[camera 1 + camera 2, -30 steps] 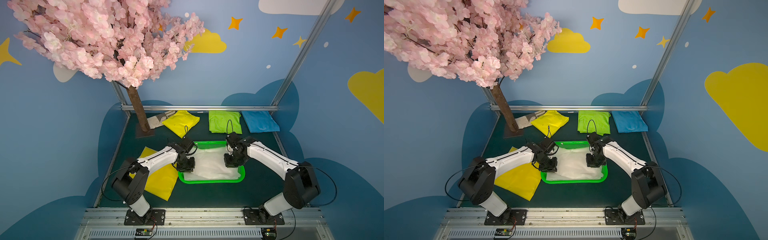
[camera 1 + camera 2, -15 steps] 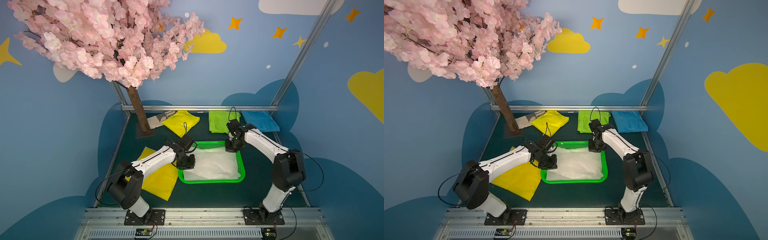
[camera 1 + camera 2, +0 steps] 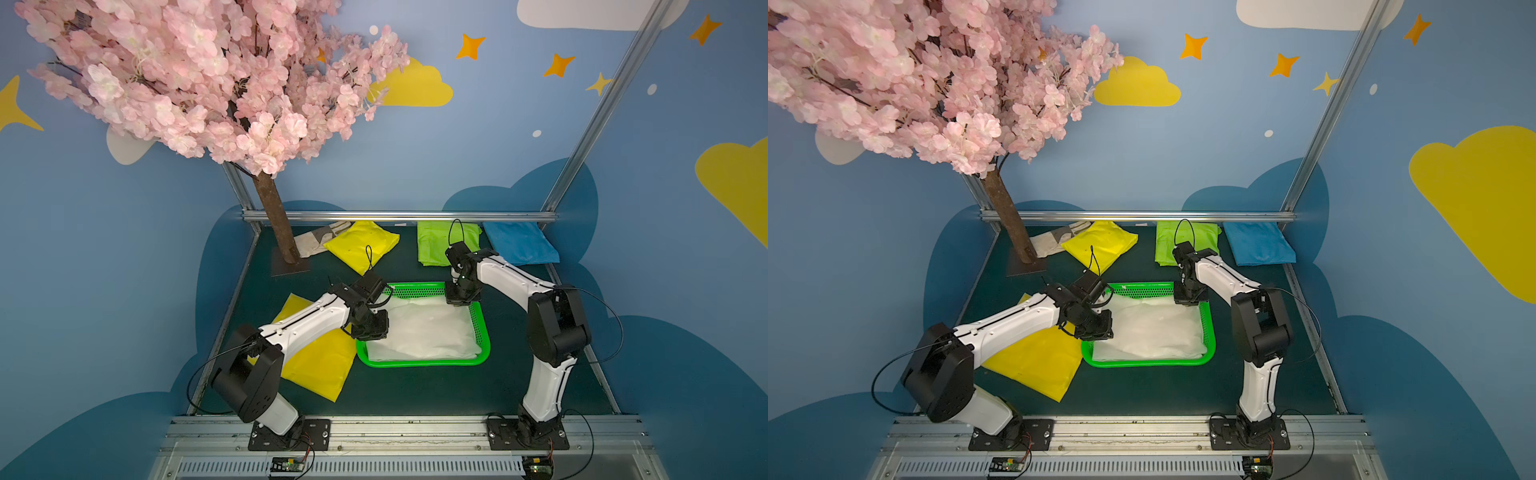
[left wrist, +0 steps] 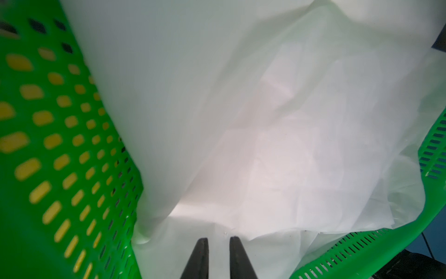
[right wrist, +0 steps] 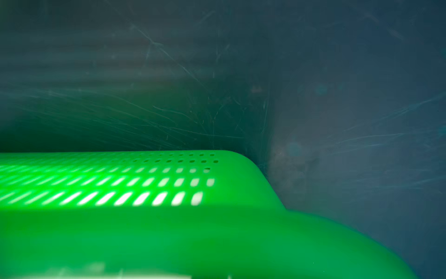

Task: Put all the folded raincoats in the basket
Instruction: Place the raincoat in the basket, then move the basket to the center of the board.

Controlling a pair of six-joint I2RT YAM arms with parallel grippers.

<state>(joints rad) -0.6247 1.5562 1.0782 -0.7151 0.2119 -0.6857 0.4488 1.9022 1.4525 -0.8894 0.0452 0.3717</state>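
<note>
Dark tabletop (image 3: 415, 395), raincoat (image 3: 424, 328) in basket (image 3: 419, 363), left gripper (image 4: 217, 239) newly parted, right gripper (image 3: 460, 301) closed, withdrawn to far corner.

The basket (image 5: 169, 236) takes up the lower part of the right wrist view, its rim seemingly cropped.

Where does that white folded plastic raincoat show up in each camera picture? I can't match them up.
In a top view: the white folded plastic raincoat lies just below centre.
In a top view: same spot, slightly further left.
Left wrist view: it fills most of the picture.
Right wrist view: only white glimpses through slots, probably it.
Shared landmark: the bright green perforated plastic basket holding it.
</note>
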